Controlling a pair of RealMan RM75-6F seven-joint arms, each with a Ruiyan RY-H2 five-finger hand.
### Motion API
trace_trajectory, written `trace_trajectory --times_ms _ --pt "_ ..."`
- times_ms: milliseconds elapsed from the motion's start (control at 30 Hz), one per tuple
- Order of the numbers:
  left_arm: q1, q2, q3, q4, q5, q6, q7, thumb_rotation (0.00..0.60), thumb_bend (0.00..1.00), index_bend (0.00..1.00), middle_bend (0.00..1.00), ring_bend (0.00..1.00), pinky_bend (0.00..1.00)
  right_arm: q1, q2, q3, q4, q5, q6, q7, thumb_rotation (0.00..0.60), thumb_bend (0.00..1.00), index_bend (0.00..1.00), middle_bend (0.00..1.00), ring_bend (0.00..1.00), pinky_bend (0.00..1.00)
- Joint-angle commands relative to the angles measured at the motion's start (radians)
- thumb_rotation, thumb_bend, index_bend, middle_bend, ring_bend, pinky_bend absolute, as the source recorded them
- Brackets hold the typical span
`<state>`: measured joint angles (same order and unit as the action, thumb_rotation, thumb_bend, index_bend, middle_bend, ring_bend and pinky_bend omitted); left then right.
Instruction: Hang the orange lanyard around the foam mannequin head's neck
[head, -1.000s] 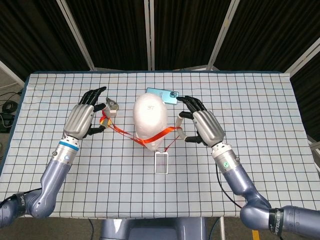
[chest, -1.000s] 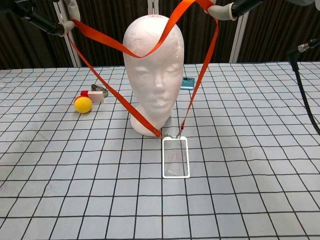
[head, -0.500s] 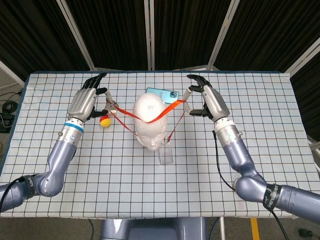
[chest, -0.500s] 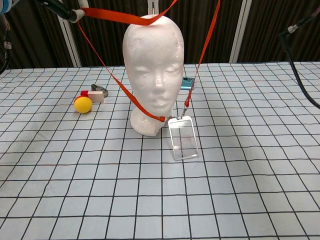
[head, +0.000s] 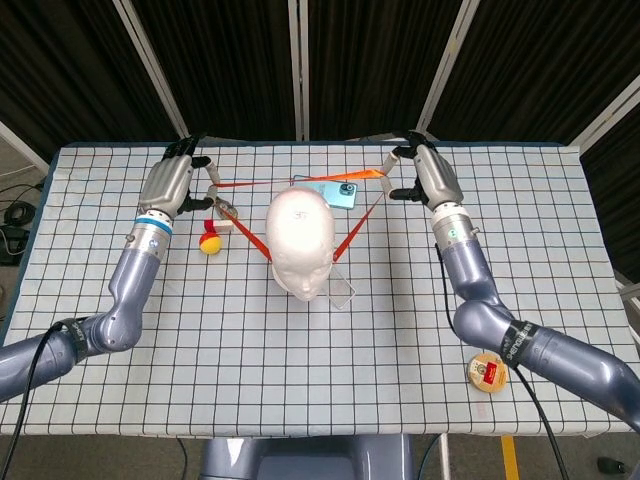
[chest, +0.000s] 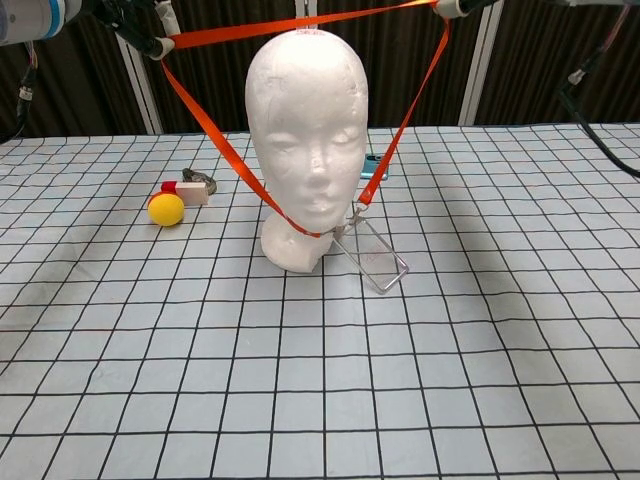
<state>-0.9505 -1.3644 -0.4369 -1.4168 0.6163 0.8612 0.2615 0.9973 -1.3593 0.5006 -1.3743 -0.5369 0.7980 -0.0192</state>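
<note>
Checked bench (head: 560, 250); both hands, left hand (head: 172, 182) and right hand (head: 428, 176), pinch the orange lanyard (chest: 215, 130) taut above the foam mannequin head (chest: 308, 150); carry the rear span behind the crown, then lower evenly.

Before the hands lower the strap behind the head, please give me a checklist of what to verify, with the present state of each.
1. Left hand holds the orange lanyard: ok.
2. Right hand holds it: ok.
3. Rear strap has cleared the top of the mannequin head: ok.
4. Front of the loop is under the chin: ok.
5. Badge holder hangs free: not ok, its lower edge seems on the table.
6. Head upright: ok.
</note>
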Motion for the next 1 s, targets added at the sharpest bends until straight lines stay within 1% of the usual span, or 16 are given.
trace_trajectory --times_ms 33,67,100,133,167,200,233,300,333,400,567,633,800,867,933,1000 --pt "-0.023 -0.04 0.014 0.075 -0.015 -0.046 -0.024 0.6 0.52 0.54 0.0 0.0 0.0 0.027 -0.051 -0.025 0.079 0.01 -0.035 -0.004 0.6 0.54 0.71 0.12 0.0 0.0" --pt "-0.028 -0.052 0.017 0.101 -0.015 -0.06 -0.032 0.6 0.51 0.47 0.0 0.0 0.0 0.032 -0.065 -0.028 0.107 0.009 -0.043 -0.002 0.6 0.54 0.71 0.12 0.0 0.0" --pt "-0.034 -0.065 0.019 0.13 -0.017 -0.076 -0.042 0.6 0.5 0.36 0.0 0.0 0.0 0.038 -0.081 -0.032 0.137 0.006 -0.051 0.0 0.6 0.52 0.67 0.12 0.0 0.0" --pt "-0.039 -0.079 0.019 0.159 -0.017 -0.09 -0.054 0.6 0.45 0.21 0.0 0.0 0.0 0.044 -0.097 -0.035 0.168 0.003 -0.058 0.002 0.6 0.48 0.6 0.12 0.0 0.0" --pt "-0.044 -0.093 0.018 0.184 -0.014 -0.104 -0.068 0.6 0.39 0.11 0.0 0.0 0.0 0.049 -0.113 -0.037 0.197 -0.003 -0.063 0.006 0.6 0.43 0.52 0.11 0.0 0.0" --pt "-0.047 -0.105 0.017 0.208 -0.009 -0.117 -0.083 0.6 0.26 0.02 0.0 0.0 0.0 0.053 -0.129 -0.04 0.225 -0.012 -0.068 0.011 0.6 0.33 0.38 0.08 0.0 0.0" --pt "-0.05 -0.117 0.017 0.229 -0.003 -0.129 -0.098 0.6 0.13 0.0 0.0 0.0 0.0 0.056 -0.143 -0.043 0.252 -0.02 -0.073 0.014 0.6 0.23 0.25 0.05 0.0 0.0" --pt "-0.053 -0.138 0.016 0.266 0.017 -0.141 -0.125 0.6 0.01 0.0 0.0 0.0 0.0 0.061 -0.164 -0.056 0.295 -0.035 -0.089 0.011 0.6 0.13 0.12 0.01 0.0 0.0" --pt "-0.054 -0.148 0.015 0.285 0.034 -0.144 -0.142 0.6 0.0 0.0 0.0 0.0 0.0 0.063 -0.173 -0.061 0.316 -0.046 -0.095 0.011 0.6 0.1 0.07 0.0 0.0 0.0" --pt "-0.05 -0.164 0.015 0.317 0.088 -0.144 -0.184 0.6 0.0 0.0 0.0 0.0 0.0 0.065 -0.188 -0.075 0.355 -0.072 -0.101 0.005 0.6 0.09 0.04 0.0 0.0 0.0" --pt "-0.036 -0.156 0.031 0.329 0.168 -0.134 -0.221 0.6 0.0 0.0 0.0 0.0 0.0 0.055 -0.19 -0.096 0.381 -0.119 -0.082 -0.018 0.6 0.09 0.02 0.0 0.0 0.0" --pt "-0.022 -0.139 0.035 0.31 0.189 -0.115 -0.226 0.6 0.0 0.0 0.0 0.0 0.0 0.04 -0.173 -0.102 0.364 -0.14 -0.063 -0.023 0.6 0.13 0.02 0.0 0.0 0.0" --pt "0.028 -0.074 0.057 0.216 0.244 -0.036 -0.21 0.6 0.0 0.0 0.0 0.0 0.0 -0.027 -0.078 -0.133 0.221 -0.194 -0.01 -0.052 0.6 0.29 0.02 0.0 0.0 0.0" --pt "0.056 -0.042 0.079 0.181 0.281 0.017 -0.18 0.6 0.0 0.0 0.0 0.0 0.0 -0.07 -0.024 -0.17 0.14 -0.228 0.007 -0.07 0.6 0.38 0.03 0.0 0.0 0.0" --pt "0.095 -0.002 0.101 0.119 0.311 0.076 -0.154 0.6 0.0 0.0 0.0 0.0 0.0 -0.122 0.04 -0.2 0.035 -0.267 0.028 -0.066 0.6 0.5 0.04 0.0 0.0 0.0" --pt "0.124 0.029 0.12 0.07 0.329 0.116 -0.13 0.6 0.0 0.0 0.0 0.0 0.0 -0.156 0.082 -0.221 -0.027 -0.294 0.037 -0.062 0.6 0.6 0.06 0.0 0.0 0.0"
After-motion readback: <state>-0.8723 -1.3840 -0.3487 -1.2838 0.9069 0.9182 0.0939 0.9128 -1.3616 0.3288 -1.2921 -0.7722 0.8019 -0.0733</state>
